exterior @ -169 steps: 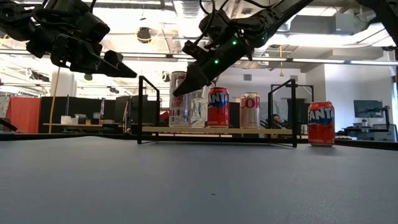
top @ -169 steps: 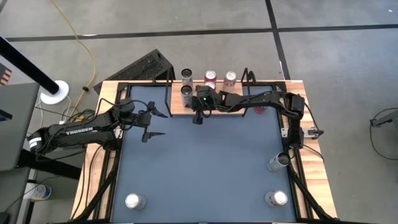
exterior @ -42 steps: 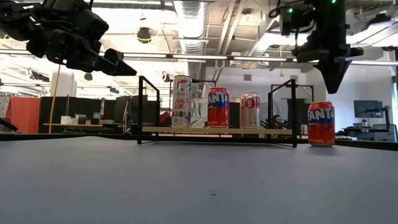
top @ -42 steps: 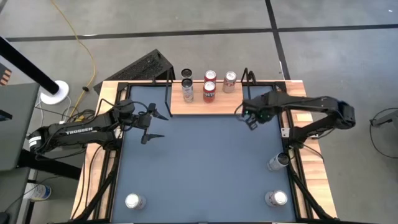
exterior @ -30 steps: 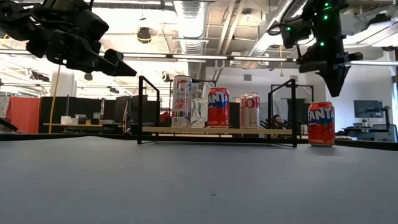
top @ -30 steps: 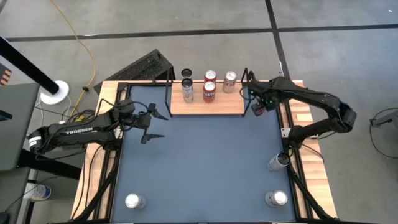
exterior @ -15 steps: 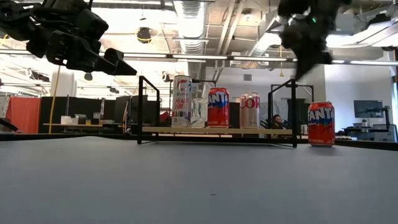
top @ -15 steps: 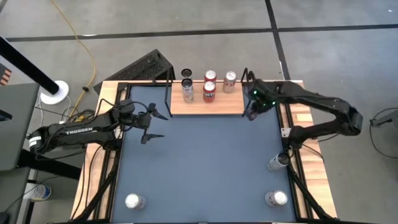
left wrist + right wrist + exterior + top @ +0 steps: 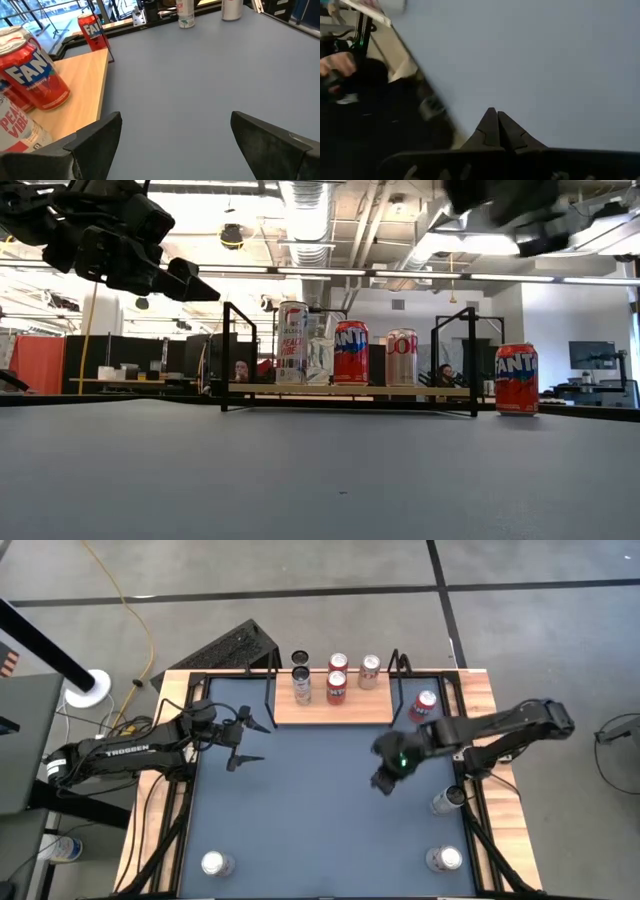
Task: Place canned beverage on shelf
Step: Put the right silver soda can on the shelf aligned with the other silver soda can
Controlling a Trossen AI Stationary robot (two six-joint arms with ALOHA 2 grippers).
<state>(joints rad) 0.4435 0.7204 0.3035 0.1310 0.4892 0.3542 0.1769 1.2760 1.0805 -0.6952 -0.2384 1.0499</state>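
The shelf (image 9: 332,708), a light wood board on a black wire frame, stands at the table's far edge with several cans upright on it, silver (image 9: 301,688) and red (image 9: 336,688). A red Fanta can (image 9: 425,705) stands upright on the blue tabletop just right of the shelf, also seen in the low view (image 9: 516,378). My right gripper (image 9: 382,783) hangs shut and holding nothing above the table's middle right, nearer than that can. My left gripper (image 9: 252,738) hovers open by the shelf's left end, with nothing between its fingers (image 9: 175,125).
Two cans (image 9: 447,800) (image 9: 443,859) stand along the right edge and one (image 9: 215,863) sits at the near left corner. Wooden side rails (image 9: 495,780) border the blue tabletop (image 9: 320,820).
My right gripper, shut throughout, has swung away from the red Fanta can beside the shelf's right end, going toward the table's near edge and a little left, and has turned as it went. The can has stayed upright where it was.
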